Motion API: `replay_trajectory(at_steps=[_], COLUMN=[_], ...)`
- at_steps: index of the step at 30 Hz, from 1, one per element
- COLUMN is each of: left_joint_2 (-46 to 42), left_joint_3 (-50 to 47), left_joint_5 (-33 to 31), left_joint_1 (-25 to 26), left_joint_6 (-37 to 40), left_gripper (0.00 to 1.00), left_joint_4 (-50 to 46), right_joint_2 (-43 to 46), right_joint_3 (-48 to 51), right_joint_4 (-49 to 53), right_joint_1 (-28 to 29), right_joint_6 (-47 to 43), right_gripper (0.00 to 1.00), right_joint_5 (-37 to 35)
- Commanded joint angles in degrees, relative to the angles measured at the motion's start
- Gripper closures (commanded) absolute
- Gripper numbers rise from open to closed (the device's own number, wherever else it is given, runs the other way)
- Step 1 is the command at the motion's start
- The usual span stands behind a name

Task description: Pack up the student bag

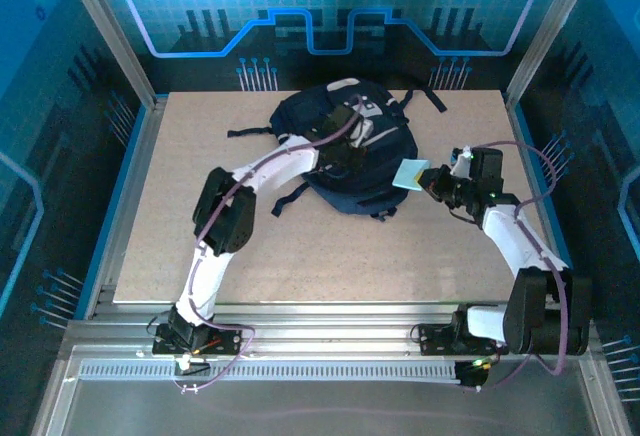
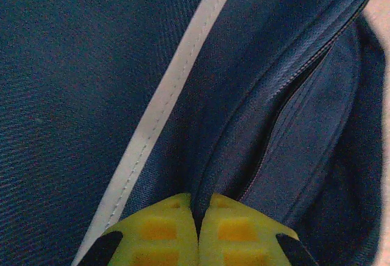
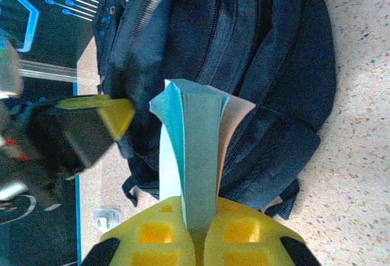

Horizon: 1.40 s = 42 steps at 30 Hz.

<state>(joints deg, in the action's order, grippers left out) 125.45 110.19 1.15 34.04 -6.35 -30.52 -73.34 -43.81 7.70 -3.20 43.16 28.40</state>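
The student bag (image 1: 375, 178) lies flat on the far middle of the worktop (image 1: 190, 146), navy with pale grey patches and black straps trailing off its left, far-right and near-left sides. Its long axis runs roughly from the far edge towards the arms, with the near end leaning a little to the right. Short strap tabs stick out at that near end. The grey patches sit at the far end and the middle.

Close up from the left wrist, the bag (image 2: 73, 95) shows a grey stripe (image 2: 164, 107) running diagonally across the fabric. Beside the stripe a zip (image 2: 286, 77) curves along a panel edge. A narrow dark gap shows along the zip, but nothing inside the bag can be made out.

The left claw (image 1: 352, 121) is down on top of the bag. In its own view the left claw (image 2: 196, 232) is clenched, yellow fingertips pressed together right where the zip panel's edge runs into them. Whether fabric is nipped between them I cannot tell.

The right claw (image 1: 430, 178) sits just beside the bag's right edge. Seen from its wrist, it (image 3: 196, 235) is clamped on a thin teal booklet (image 3: 189, 156) that stands up from the fingertips in front of the bag (image 3: 244, 34). From above, the booklet (image 1: 409, 173) is outside the bag, at its right side above the worktop (image 3: 359, 95).
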Motion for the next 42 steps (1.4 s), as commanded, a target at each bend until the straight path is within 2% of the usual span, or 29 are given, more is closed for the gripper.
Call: replay_trajectory(at_steps=[1,5,10,17,20,24,26,29,31,33,38,42], left_joint_2=[-4.95,-5.28,-4.98,-5.84,-6.67,-7.71,-8.21,-8.71,-8.90,-9.00,-9.19,-8.89], left_joint_3=[2.22,3.19,4.12,3.40,1.96,0.28,-0.52,-1.53,-2.20,-2.73,-3.33,-3.05], left_joint_5=[6.51,9.47,10.27,10.33,10.54,9.94,9.04,8.04,7.52,7.23,8.04,11.14], left_joint_1=[-2.27,-2.58,-2.61,-2.58,-2.60,-2.64,-2.58,-2.93,-3.28,-3.86,-4.35,-4.33], left_joint_6=[-5.59,-6.91,-7.66,-9.63,-10.91,-12.05,-12.27,-13.04,-13.98,-15.01,-16.44,-17.40], left_gripper=[1.00,1.00,1.00,1.00,1.00,1.00,1.00,1.00,1.00,1.00,1.00,1.00], left_joint_4=[-1.31,-1.78,-1.74,-0.41,1.34,2.90,3.27,3.75,4.31,5.31,8.77,9.81], right_joint_2=[-1.89,-4.44,-9.73,-23.26,-29.72,-36.20,-37.02,-36.64,-35.26,-32.30,-27.60,-29.35], right_joint_3=[-2.25,-3.49,-6.14,-14.70,-19.04,-23.68,-23.18,-23.28,-22.81,-20.09,-13.24,-15.26], right_joint_4=[-4.39,-8.42,-14.87,-22.10,-26.10,-26.17,-27.89,-23.73,-18.48,-14.39,-16.03,-17.65], right_joint_1=[1.65,3.88,9.58,15.25,17.10,18.80,19.07,18.83,18.20,18.31,20.10,20.52], right_joint_6=[2.62,5.85,10.49,16.71,19.59,25.08,26.89,27.12,26.80,27.39,31.46,31.96], right_gripper=[1.00,1.00,1.00,1.00,1.00,1.00,0.96,0.90,0.93,1.00,1.00,1.00], right_joint_5=[-0.81,-2.04,-8.12,-13.32,-13.40,-13.74,-14.05,-14.08,-13.03,-14.89,-20.33,-21.63])
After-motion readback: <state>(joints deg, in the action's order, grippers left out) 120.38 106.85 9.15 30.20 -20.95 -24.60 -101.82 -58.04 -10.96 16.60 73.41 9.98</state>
